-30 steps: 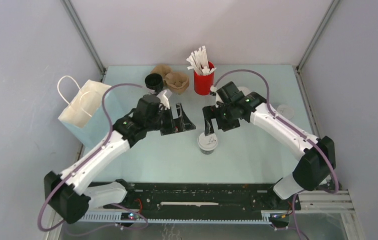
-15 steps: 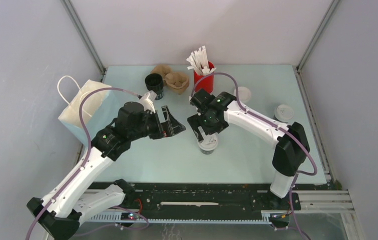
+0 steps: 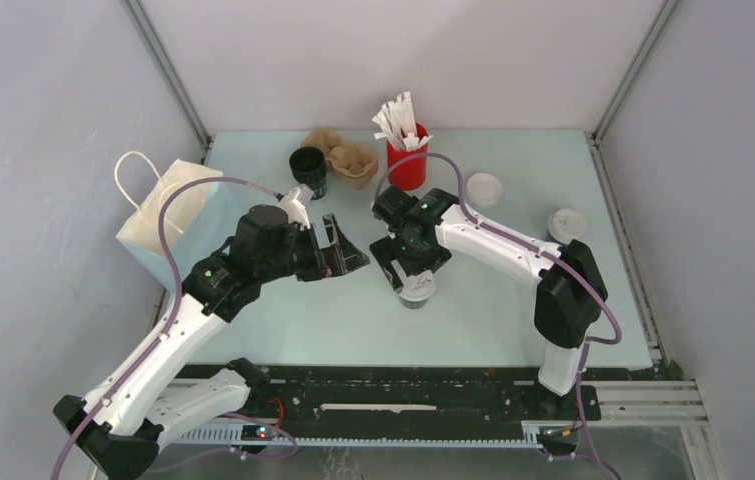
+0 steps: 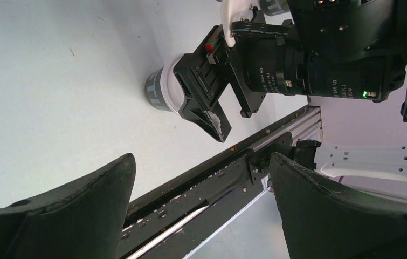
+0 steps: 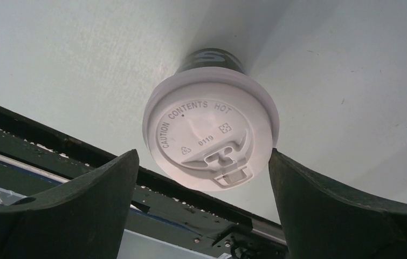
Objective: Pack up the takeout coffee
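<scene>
Light-blue table (image 3: 513, 320) with a white paper bag (image 3: 168, 215) standing at its left edge. The left gripper (image 3: 351, 245), jaws spread and empty, hangs between the bag and the cup. The right gripper (image 5: 204, 162), jaws released wide, straddles the takeout coffee (image 3: 415, 292). The coffee stands upright near the table's centre, with one finger on either side of its white lid (image 5: 210, 137).

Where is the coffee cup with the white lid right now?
In the top view, the takeout coffee stands near the middle of the table, right below the open right gripper, with the red holder farther back.
</scene>
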Robot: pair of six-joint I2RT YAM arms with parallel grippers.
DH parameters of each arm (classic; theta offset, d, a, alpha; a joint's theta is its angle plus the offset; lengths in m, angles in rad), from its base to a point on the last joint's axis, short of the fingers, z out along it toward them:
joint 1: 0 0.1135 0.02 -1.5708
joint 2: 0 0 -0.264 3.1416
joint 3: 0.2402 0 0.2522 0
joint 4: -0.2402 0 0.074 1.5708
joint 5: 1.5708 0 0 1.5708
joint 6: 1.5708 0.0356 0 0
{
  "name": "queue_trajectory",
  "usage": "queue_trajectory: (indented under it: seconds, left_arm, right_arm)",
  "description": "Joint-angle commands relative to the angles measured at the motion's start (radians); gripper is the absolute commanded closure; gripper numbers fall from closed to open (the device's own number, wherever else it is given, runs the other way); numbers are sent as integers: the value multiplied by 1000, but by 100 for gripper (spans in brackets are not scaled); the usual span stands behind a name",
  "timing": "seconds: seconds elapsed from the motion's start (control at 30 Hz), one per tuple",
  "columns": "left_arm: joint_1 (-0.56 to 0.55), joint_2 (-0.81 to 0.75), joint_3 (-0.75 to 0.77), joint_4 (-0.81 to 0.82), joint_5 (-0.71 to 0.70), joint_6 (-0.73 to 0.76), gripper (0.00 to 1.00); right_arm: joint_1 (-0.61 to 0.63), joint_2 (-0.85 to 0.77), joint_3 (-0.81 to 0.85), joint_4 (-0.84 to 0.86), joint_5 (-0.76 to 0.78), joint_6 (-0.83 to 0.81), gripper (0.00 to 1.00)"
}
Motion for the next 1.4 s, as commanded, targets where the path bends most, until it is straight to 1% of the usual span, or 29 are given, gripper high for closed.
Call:
queue_trajectory:
  seconds: [0.0, 0.13, 0.3, 0.43, 0.5, 0.57, 0.67, 0.77, 0.87, 0.97, 1.03, 1.13, 1.27, 1.37]
  left_arm:
    - [5, -15, -7, -1, 0, 21, 2]
    - [4, -16, -5, -5, -4, 24, 2]
    - [5, -15, -4, -6, -4, 24, 2]
    - [4, -7, 6, -9, -4, 29, 2]
    - [4, 0, 13, -9, -1, 31, 2]
    - [4, 3, 21, -9, 0, 33, 2]
    - [4, 10, 30, -8, 5, 36, 2]
    - [4, 9, 35, -9, 6, 39, 2]
    - [4, 4, 38, -12, 10, 42, 2]
    - [4, 2, 41, -20, 15, 46, 2]
    - [4, 5, 47, -25, 20, 50, 1]
    - [4, 10, 67, -42, 25, 62, 1]
    - [4, 3, 103, -72, 6, 73, 1]
    - [5, -8, 139, -110, -36, 73, 1]
  right_arm:
    - [15, 13, 26, 6, 22, 2, 2]
    - [18, 21, 27, 4, 35, 3, 6]
    - [26, 22, 30, -5, 76, 14, 14]
    - [18, -22, 15, -1, 122, 38, 17]
    - [-6, -61, -14, 5, 143, 54, 18]
    - [-59, -112, -68, 20, 150, 69, 18]
    - [-172, -206, -181, 46, 150, 86, 18]
    - [-323, -325, -302, 57, 168, 85, 18]
    - [-503, -424, -378, 65, 175, 64, 19]
    - [-670, -489, -436, 81, 161, 41, 19]
    - [-780, -507, -469, 101, 142, 27, 18]
    - [-882, -508, -481, 128, 118, 27, 18]
    - [-960, -500, -479, 145, 135, 36, 17]
    - [-1013, -475, -477, 151, 89, 44, 17]
